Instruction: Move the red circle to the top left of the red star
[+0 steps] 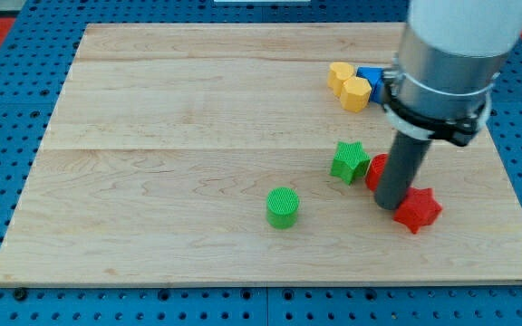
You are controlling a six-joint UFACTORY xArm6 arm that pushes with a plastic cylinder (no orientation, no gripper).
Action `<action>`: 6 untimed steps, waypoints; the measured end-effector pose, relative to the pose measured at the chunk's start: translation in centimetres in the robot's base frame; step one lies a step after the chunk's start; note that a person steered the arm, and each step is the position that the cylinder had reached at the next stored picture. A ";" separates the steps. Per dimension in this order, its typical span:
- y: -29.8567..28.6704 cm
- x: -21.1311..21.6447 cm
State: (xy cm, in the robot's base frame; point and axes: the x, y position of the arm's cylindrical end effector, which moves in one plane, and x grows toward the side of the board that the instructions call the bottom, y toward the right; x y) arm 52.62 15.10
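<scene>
The red star (pixel 419 209) lies at the view's lower right on the wooden board (pixel 170 136). The red circle (pixel 374 171) sits just up and left of it, mostly hidden behind my rod; only its left edge shows. My tip (pixel 390 206) rests on the board between the two red blocks, touching or nearly touching both. A green star (pixel 349 161) lies right beside the red circle on its left.
A green cylinder (pixel 283 207) stands left of the red blocks. Two yellow blocks (pixel 349 85) and a blue block (pixel 371 78) cluster at the view's upper right, partly behind the arm's body (pixel 451 54).
</scene>
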 end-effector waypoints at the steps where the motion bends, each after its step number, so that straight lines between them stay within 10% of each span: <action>1: -1.1 0.2; 3: -12.3 -4.6; 4: -10.0 -9.8; 6: -2.9 -6.5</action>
State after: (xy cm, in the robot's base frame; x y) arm 46.11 12.22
